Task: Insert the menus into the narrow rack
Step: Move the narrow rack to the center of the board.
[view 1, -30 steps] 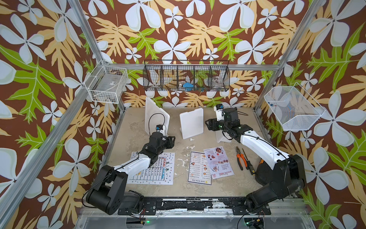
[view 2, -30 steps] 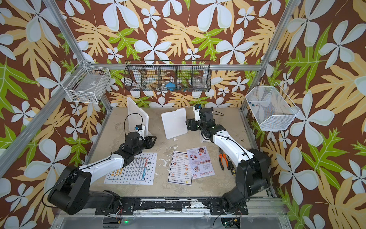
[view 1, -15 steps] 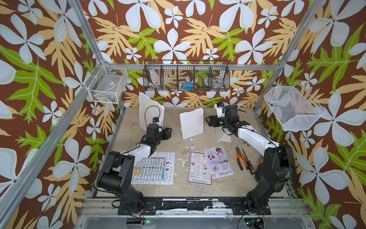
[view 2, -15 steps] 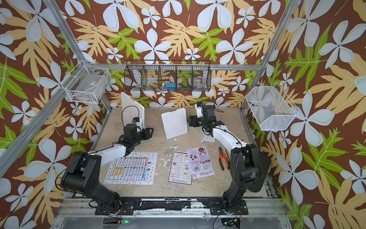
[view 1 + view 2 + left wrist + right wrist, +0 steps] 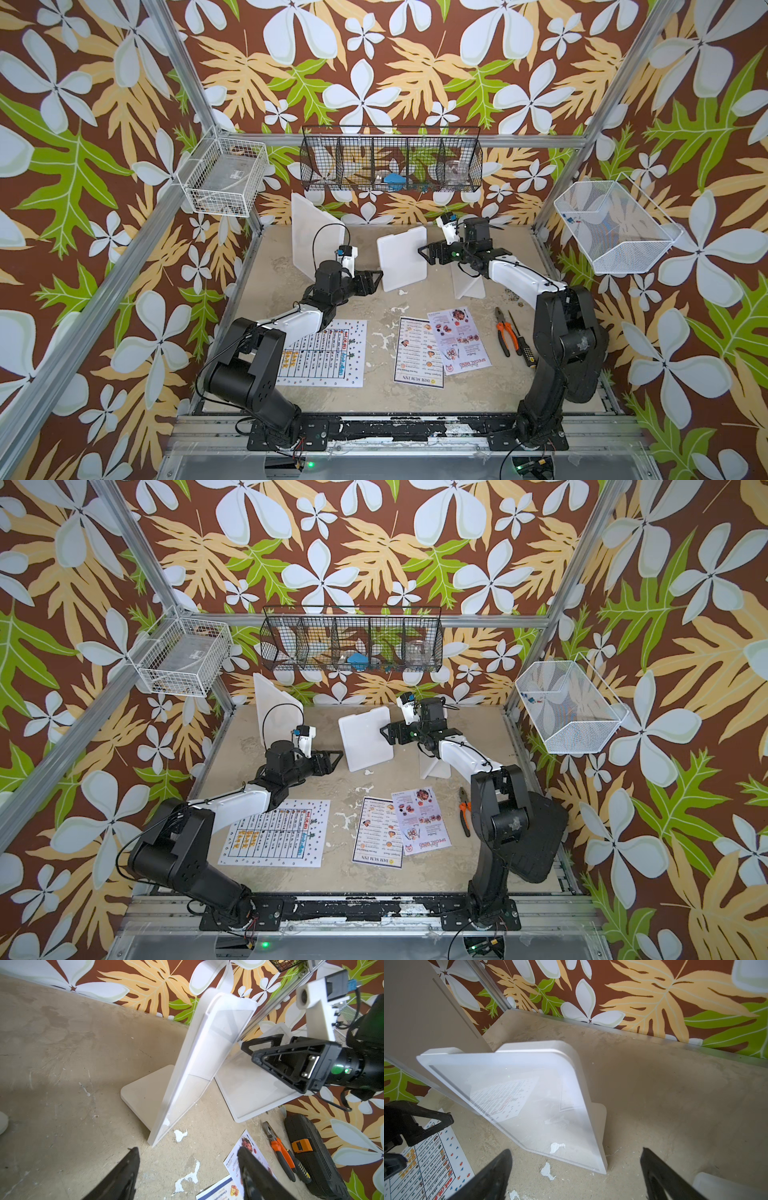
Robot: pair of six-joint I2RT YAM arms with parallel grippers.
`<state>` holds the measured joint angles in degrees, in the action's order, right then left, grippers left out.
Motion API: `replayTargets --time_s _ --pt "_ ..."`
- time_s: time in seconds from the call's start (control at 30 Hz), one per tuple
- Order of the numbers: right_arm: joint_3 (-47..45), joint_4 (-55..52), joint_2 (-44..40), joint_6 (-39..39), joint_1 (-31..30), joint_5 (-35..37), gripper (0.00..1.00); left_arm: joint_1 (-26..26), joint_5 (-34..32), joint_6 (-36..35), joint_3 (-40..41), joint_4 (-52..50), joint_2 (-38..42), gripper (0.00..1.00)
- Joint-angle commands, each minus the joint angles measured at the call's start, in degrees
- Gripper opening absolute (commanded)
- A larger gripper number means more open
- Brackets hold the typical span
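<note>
Table (image 5: pixel 374 399), front: white table sheet (image 5: pixel 322 353), DIM SUM INN (image 5: pixel 417 353) and SPECIAL MENU (image 5: pixel 457 340) lie flat, none loaded.
Left gripper (image 5: pixel 376 280): jaws apart, empty, just beside rack.
Rack (image 5: pixel 401 262): upright, no sheet inside, between both grippers.
Right gripper (image 5: pixel 426 253): jaws wide, empty; likely flanking to steady rack.

"DIM SUM INN" on dark-bordered menu (image 5: pixel 415 353), "SPECIAL MENU" on pinkish menu (image 5: pixel 459 340)
</note>
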<state>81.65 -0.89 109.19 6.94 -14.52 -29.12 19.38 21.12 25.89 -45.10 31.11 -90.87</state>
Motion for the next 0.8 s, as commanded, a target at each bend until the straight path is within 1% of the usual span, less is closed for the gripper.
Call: replayTargets --time_s 0.0,0.2,0.37,0.57,0.77 --pt "1.5 1.6 1.4 -1.7 0.0 -2.8 0.96 1.1 1.4 -0.4 -2.5 1.6 -1.4 0.75" --pt "3.9 1.1 4.1 -2.4 0.1 -2.6 0.96 1.8 0.8 -0.2 -7.6 0.2 -5.9 0.72" --pt "5.2 1.6 6.0 -2.5 0.0 -4.5 0.96 1.8 0.8 0.3 -10.0 -0.1 -8.9 0.66" --pt "5.7 2.9 7.4 -1.3 0.0 -10.1 0.95 1.9 1.0 0.7 -11.5 -0.5 -10.6 0.55" --pt "4.6 4.8 7.3 0.6 -0.1 -13.6 0.91 1.9 0.5 0.7 -13.0 -1.7 -12.1 0.49"
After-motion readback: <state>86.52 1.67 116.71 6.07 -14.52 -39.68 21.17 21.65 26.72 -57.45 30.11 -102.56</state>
